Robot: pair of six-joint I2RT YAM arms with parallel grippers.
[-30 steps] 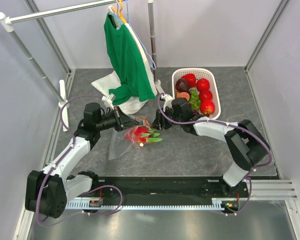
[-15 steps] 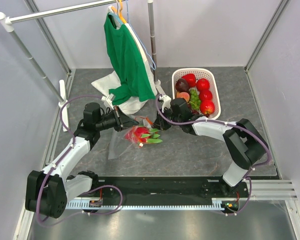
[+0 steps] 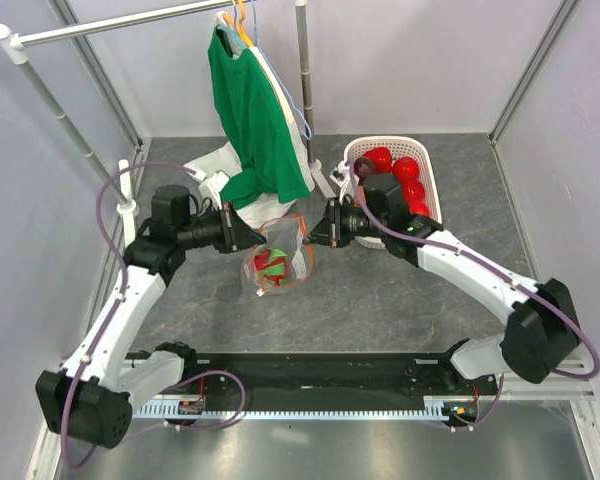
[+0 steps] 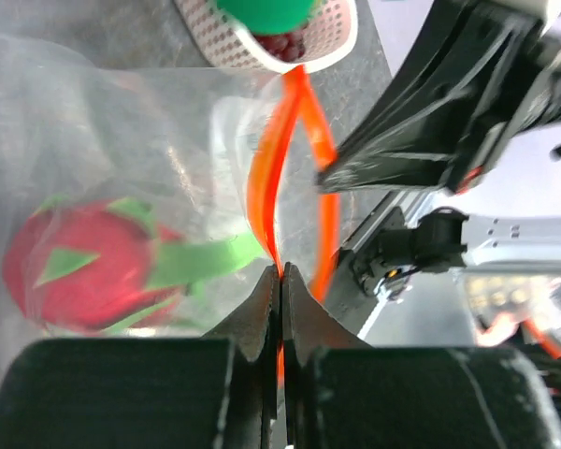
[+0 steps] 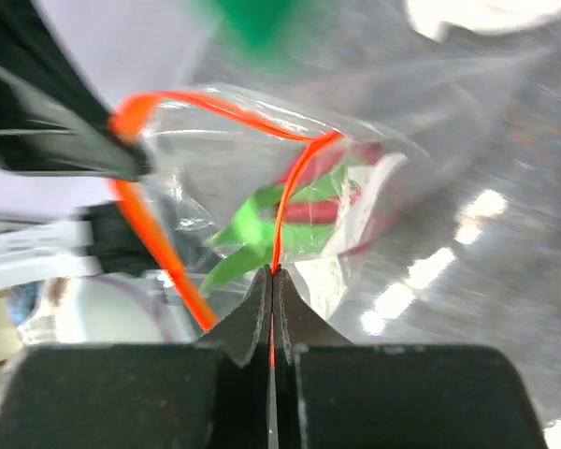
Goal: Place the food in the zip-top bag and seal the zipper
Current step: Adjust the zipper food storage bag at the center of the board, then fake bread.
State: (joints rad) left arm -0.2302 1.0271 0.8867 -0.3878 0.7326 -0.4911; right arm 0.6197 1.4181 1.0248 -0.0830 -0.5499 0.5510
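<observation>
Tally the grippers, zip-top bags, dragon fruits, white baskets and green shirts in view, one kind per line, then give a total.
Grippers: 2, left gripper and right gripper
Zip-top bag: 1
Dragon fruit: 1
White basket: 1
Green shirt: 1
Total: 6

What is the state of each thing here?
Clear plastic zip-top bag: hanging between both hands, mouth open.
Orange-red zipper strip: unsealed, pinched at two places.
Pink dragon fruit with green tips: inside the bag.
Left hand: shut on the zipper strip.
Right hand: shut on the zipper strip.
</observation>
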